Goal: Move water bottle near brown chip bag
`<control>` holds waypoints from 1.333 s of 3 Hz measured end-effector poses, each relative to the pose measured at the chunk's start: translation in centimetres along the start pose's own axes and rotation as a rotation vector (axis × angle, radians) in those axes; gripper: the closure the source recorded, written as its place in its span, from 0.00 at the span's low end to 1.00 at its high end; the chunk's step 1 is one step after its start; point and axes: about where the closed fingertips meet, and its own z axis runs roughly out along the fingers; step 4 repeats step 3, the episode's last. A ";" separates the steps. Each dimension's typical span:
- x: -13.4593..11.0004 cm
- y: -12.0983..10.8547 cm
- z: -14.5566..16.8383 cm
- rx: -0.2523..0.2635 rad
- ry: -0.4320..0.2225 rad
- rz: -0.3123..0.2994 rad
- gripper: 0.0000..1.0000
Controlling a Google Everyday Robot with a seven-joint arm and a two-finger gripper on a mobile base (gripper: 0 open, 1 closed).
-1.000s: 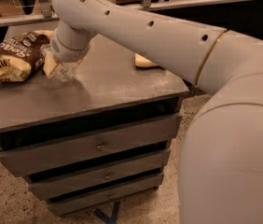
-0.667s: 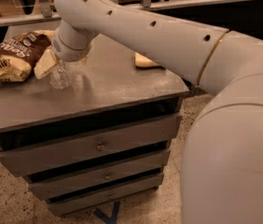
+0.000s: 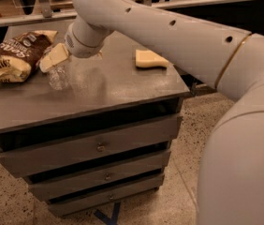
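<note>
At the chip-bag end of the grey surface [image 3: 122, 86], camera view: the water bottle [image 3: 58, 78] is sitting just beside the brown chip bag [image 3: 15, 55], and the tool [image 3: 53, 62] is hanging right at its top, clamping or clear I cannot tell. My judgement is that the bottle is handling light, thin-walled and slick, prone to tipping or squashing, so a moderate hold across the ribbed body under the cap is looking safest. Yellow sponge [image 3: 150, 59] is lying well apart.

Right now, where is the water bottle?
In the camera view the water bottle is on the left part of the cabinet top, just right of the brown chip bag, with the gripper directly at its top.
</note>
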 end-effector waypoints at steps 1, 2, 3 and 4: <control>0.6 -4.1 -2.5 0.049 -0.043 0.065 0.00; 2.1 -8.9 -5.5 0.134 -0.076 0.146 0.00; 2.3 -9.4 -5.8 0.141 -0.078 0.157 0.00; 2.3 -9.4 -5.8 0.141 -0.078 0.157 0.00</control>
